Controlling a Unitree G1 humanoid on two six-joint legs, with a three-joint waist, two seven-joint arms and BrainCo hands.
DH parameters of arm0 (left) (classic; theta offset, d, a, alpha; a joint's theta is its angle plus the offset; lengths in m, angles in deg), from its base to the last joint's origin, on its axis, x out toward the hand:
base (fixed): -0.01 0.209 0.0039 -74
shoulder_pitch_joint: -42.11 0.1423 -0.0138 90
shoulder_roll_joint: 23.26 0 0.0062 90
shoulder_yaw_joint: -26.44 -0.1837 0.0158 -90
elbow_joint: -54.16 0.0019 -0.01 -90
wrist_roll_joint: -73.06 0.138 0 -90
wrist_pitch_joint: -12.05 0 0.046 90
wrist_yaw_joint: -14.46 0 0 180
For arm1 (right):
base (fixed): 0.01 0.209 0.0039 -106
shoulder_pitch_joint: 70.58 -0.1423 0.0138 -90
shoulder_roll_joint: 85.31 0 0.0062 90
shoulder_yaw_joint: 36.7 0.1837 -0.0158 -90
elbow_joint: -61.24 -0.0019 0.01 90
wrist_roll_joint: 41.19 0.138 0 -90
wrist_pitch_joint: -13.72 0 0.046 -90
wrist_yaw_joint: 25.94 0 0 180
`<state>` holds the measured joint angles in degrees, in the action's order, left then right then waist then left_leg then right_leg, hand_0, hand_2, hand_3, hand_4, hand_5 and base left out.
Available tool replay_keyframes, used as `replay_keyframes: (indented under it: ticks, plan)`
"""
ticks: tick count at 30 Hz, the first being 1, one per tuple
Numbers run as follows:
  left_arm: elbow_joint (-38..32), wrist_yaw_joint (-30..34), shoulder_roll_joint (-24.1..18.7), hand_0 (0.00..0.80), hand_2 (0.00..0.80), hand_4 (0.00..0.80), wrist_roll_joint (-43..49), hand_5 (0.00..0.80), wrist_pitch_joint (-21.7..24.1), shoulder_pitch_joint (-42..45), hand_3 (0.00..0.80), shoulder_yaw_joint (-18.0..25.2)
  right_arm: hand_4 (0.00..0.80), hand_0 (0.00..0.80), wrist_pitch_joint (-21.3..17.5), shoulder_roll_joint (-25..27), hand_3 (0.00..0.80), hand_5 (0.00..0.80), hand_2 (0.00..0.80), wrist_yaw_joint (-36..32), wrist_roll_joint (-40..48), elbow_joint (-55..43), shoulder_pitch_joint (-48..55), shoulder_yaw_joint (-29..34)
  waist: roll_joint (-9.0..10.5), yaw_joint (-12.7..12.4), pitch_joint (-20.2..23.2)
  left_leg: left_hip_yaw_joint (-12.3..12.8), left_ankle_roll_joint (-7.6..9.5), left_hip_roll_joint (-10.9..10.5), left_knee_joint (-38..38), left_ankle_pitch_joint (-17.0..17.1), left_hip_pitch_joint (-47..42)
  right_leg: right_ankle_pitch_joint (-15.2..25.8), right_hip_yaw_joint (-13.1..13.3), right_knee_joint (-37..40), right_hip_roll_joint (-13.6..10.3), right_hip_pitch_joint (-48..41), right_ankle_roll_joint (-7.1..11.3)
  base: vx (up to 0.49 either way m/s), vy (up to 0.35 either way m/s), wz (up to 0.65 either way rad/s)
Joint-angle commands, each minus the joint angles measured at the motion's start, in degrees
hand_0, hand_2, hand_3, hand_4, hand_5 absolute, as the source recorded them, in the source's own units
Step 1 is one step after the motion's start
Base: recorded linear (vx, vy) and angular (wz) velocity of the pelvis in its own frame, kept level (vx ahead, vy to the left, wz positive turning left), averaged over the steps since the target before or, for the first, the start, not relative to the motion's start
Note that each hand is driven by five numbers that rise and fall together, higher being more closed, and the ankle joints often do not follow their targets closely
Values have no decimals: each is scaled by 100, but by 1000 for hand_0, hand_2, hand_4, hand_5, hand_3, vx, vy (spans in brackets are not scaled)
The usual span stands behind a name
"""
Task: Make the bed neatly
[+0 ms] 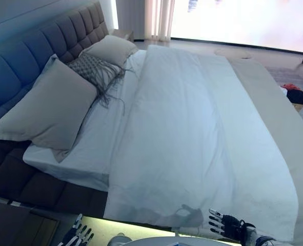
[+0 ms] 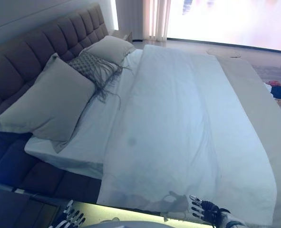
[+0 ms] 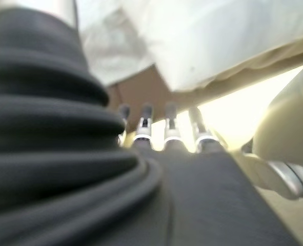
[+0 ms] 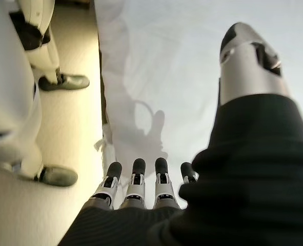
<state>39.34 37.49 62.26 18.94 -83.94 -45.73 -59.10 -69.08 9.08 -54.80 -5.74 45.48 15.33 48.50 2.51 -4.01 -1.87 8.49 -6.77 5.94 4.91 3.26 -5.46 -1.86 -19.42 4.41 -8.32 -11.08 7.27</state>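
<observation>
The right hand point(image 1: 228, 224) hovers just inside the near edge of the wide bed, fingers point(image 4: 136, 177) straight and spread, holding nothing; its dark tips point toward the white duvet without touching it. The left hand point(image 1: 78, 237) shows low beside the same near edge, toward the headboard end, fingers point(image 3: 170, 130) straight and loose, also empty.

The large white cotton duvet point(image 1: 192, 128) covers most of the bed, lying fairly flat with soft creases and draping over the near edge. Beyond it, along the foot end, runs a beige strip of bed cover point(image 1: 284, 118). Toward the headboard the white fitted sheet point(image 1: 97, 138) lies bare between the duvet and the pillows.

A big pale grey square pillow point(image 1: 48, 110) leans against the grey tufted upholstered headboard point(image 1: 33, 46) at the bed's near corner. Next to it sits a small grey woven cushion with long fringe point(image 1: 96, 70), and past that a second pale pillow point(image 1: 111, 49).

On the floor beyond the foot of the bed lies a dark and red bundle point(image 1: 296, 95).
</observation>
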Motion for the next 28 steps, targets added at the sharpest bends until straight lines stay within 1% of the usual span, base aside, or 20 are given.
replay_keyframes:
  ticks: [1, 3, 4, 6, 7, 10, 12, 15, 17, 19, 25, 28]
  plan:
    - [196, 229, 210, 0, 0, 0, 319, 0, 289, -336, 0, -111, 0, 0, -343, -251, 0, 0, 0, 239, 803, 77, -159, 216, -124, 160, 66, 352, 184, 27, 9, -327, -174, 442, 229, 54, -3, 328, 13, 11, 29, -20]
    - [234, 104, 333, 0, 0, 0, 533, 0, 459, -352, 0, -212, 0, 0, -369, -400, 0, 0, 0, 296, 1315, 152, -55, 408, -154, 252, 73, 406, 208, 20, 9, -355, -215, 434, 281, 42, 13, 336, 6, 13, 33, -19]
    - [261, 34, 396, 0, 0, 0, 692, 0, 547, -348, 0, -261, 0, 0, -325, -476, 0, 0, 0, 434, 1758, 181, -3, 486, -166, 307, 81, 431, 223, 14, 9, -367, -231, 432, 327, 34, 22, 345, 3, 8, 26, -20]
    - [354, -103, 549, 0, 0, 0, 854, 0, 697, -376, 0, -355, 0, 0, -251, -595, 0, 0, 0, 464, 2060, 308, 100, 663, -192, 401, 95, 483, 244, 7, 9, -397, -266, 421, 384, 25, 42, 342, -3, 8, 21, -21]
    - [375, -219, 640, 0, 0, 0, 954, 0, 780, -377, 0, -395, 0, 0, -241, -634, 0, 0, 0, 460, 2033, 390, 133, 759, -210, 431, 97, 517, 251, 10, 9, -407, -293, 417, 404, 19, 47, 335, -5, 8, 23, -20]
    - [417, -448, 760, 0, 0, 0, 1015, 0, 875, -403, 0, -441, 0, 0, -229, -686, 0, 0, 0, 323, 1782, 523, 168, 761, -245, 503, 97, 586, 269, 3, 9, -435, -356, 415, 487, 22, 57, 327, -19, -4, 16, -30]
    - [443, -499, 799, 0, 0, 0, 1159, 0, 885, -431, 0, -455, 0, 0, -241, -694, 0, 0, 0, 159, 1462, 509, 160, 648, -235, 535, 100, 619, 267, 6, 9, -443, -382, 421, 527, 31, 63, 323, -23, -14, -8, -32]
    - [453, -562, 785, 0, 0, 0, 1252, 0, 916, -487, 0, -551, 0, 0, -405, -690, 0, 0, 0, 135, 1250, 409, 110, 365, -205, 590, 100, 684, 271, 12, 9, -450, -426, 447, 599, 38, 76, 329, -27, -27, -28, -17]
    - [442, -567, 760, 0, 0, 0, 1227, 0, 920, -493, 0, -588, 0, 0, -538, -647, 0, 0, 0, 238, 1165, 372, 70, 278, -198, 624, 111, 721, 271, 22, 9, -458, -462, 453, 652, 49, 90, 324, -28, -13, -13, -9]
    - [419, -605, 749, 0, 0, 0, 1212, 0, 912, -496, 0, -611, 0, 0, -669, -614, 0, 0, 0, 486, 1247, 345, 32, 252, -203, 661, 123, 751, 272, 35, 9, -460, -485, 460, 713, 48, 103, 335, -28, -12, -1, -16]
    - [401, -657, 857, 0, 0, 0, 1084, 0, 838, -487, 0, -751, 0, 0, -822, -678, 0, 0, 0, 1048, 1397, 492, 22, 399, -267, 737, 117, 804, 277, 66, 9, -454, -526, 447, 819, 16, 141, 343, -45, 4, 12, -10]
    - [411, -544, 947, 0, 0, 0, 991, 0, 723, -472, 0, -774, 0, 0, -906, -737, 0, 0, 0, 1206, 1252, 622, 48, 457, -301, 742, 103, 802, 279, 71, 9, -452, -532, 442, 824, 8, 143, 346, -57, 14, 18, -9]
